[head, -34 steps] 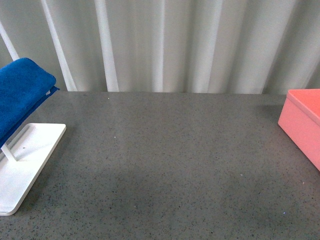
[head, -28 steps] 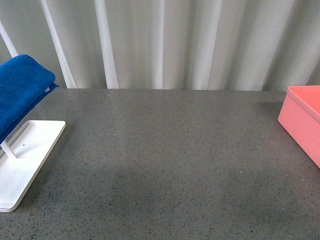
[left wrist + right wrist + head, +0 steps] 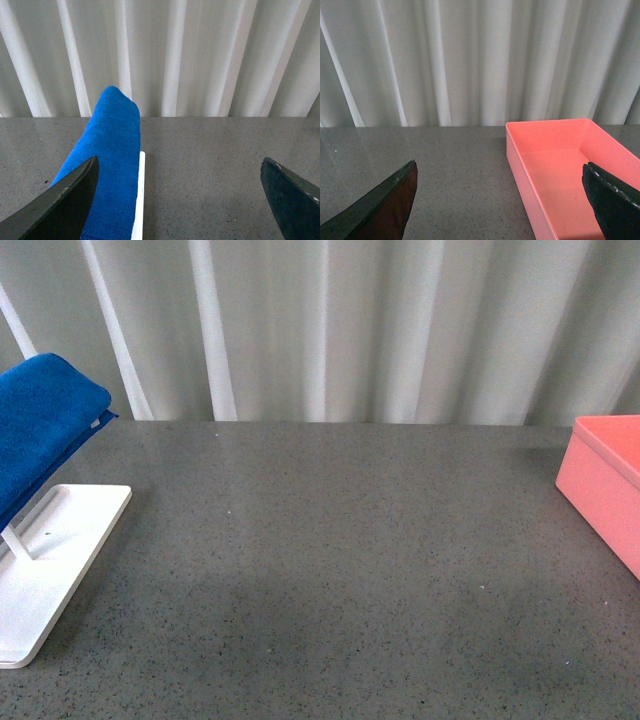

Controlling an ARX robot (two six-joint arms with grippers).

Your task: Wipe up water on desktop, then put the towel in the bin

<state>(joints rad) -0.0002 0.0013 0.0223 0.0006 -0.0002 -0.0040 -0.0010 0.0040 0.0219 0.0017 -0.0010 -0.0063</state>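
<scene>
A white pleated curtain (image 3: 330,330) fills the upper part of the front view from edge to edge, its vertical folds alternating between bright ridges and grey shadowed hollows. The same curtain spans the upper half of both wrist views. At the lower left of the front view lies a flat white rack base (image 3: 55,575) with rounded corners and a low raised rim, cut off by the frame's left edge. A slim white post (image 3: 16,541) rises from it near that edge, and a tiny dark dot sits just beside the post.
</scene>
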